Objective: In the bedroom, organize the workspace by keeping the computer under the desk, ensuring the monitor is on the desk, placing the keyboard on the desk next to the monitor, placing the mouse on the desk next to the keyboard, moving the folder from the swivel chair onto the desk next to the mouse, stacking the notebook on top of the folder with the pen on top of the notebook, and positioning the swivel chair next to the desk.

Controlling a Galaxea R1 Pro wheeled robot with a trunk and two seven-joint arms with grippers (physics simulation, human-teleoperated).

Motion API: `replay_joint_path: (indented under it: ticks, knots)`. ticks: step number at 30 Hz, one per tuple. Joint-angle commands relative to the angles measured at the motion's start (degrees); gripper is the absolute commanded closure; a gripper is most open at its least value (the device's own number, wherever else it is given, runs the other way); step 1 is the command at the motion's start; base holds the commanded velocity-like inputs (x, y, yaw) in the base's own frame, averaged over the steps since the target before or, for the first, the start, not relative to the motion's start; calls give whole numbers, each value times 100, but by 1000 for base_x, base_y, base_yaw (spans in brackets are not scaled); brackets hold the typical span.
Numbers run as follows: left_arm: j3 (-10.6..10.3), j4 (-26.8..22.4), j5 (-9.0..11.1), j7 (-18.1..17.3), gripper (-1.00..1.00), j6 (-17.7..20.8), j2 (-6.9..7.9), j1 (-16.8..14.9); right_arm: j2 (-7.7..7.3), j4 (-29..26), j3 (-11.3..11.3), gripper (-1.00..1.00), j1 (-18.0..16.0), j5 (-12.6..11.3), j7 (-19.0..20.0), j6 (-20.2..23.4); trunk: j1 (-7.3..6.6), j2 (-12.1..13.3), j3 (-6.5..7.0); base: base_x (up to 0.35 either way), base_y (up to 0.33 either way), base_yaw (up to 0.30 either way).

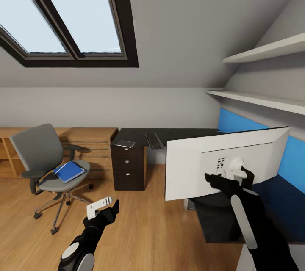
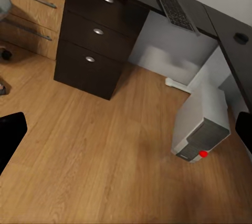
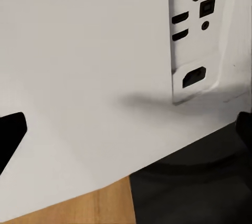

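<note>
While right claw (image 1: pixel 228 174) is open at monitor's back over desk (image 1: pixel 178 133), left claw (image 1: pixel 103 207) spread

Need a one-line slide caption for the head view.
Right gripper at the white back of the monitor over the desk; blue folder on swivel chair.

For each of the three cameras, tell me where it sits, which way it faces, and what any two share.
Head view: on the robot's head, facing forward and down at chair, desk, both arms.
Left wrist view: on the left arm, facing floor, drawers, computer; dark fingertips at edges.
Right wrist view: on the right arm, facing the monitor back.
Shared: head and left wrist views show the keyboard.
</note>
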Motion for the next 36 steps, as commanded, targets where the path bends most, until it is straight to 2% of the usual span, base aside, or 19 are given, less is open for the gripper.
replay_joint_path:
  ticks: [1,9,12,13,15,16,17,18,20,21,22,23,24,25,36]
  knots:
    - [-7,-5,44,43,-100,16,-1,-5,-2,-46,7,-100,-5,-59,-50,21,1,-6,-8,2,9,1]
    - [-75,6,29,50,-100,8,-8,-5,-24,-266,-7,-100,-69,-48,-107,39,1,-6,-8,1,3,0]
    - [-127,6,29,51,-100,8,-8,-5,-31,-286,-9,-100,-513,-51,-248,84,1,-6,-8,0,0,0]
    - [-150,10,33,55,-100,7,-9,-5,-36,-256,-10,-100,-1191,-52,-321,370,1,-6,-8,0,0,0]
    - [-224,37,26,64,-100,2,-11,-5,-29,-96,-10,-100,-2004,-47,-353,846,1,-6,-8,0,0,0]
    - [-246,42,23,65,-100,1,-10,-5,-26,-30,-10,-100,-2210,-49,-355,950,1,-6,-8,0,0,0]
    - [-319,48,10,78,-100,-1,-5,-5,37,814,15,-100,-3485,-54,-369,1302,1,-6,-8,0,0,0]
    - [-334,43,10,114,-100,-1,-6,-5,103,1142,25,-100,-3755,-55,-369,1327,1,-6,-8,0,0,0]
    - [-348,40,11,180,-100,-1,-7,-5,197,1455,41,-100,-3980,-49,-371,1335,1,-6,-8,0,0,0]
    - [-380,37,11,393,-100,-5,-8,-5,429,1994,149,-100,-4288,67,-395,1230,1,-6,-8,0,0,0]
    - [-426,35,11,576,-100,-8,-8,-5,570,2385,296,-100,-4441,274,-414,956,1,-6,-8,0,0,0]
    - [-442,35,11,631,-100,-9,-9,-5,620,2515,363,-100,-4479,354,-419,830,1,-6,-8,0,0,0]
    - [-466,35,13,714,-100,-7,-5,-5,774,2758,607,-100,-4539,474,-413,605,1,-6,-8,200,0,0]
    - [-467,38,12,716,-100,-5,-5,-5,798,2773,646,-100,-4542,477,-402,591,1,-6,-8,247,0,0]
    - [-469,43,11,728,-100,-17,-1,-5,831,2733,721,-100,-4518,451,-372,583,1,-6,-8,309,0,0]
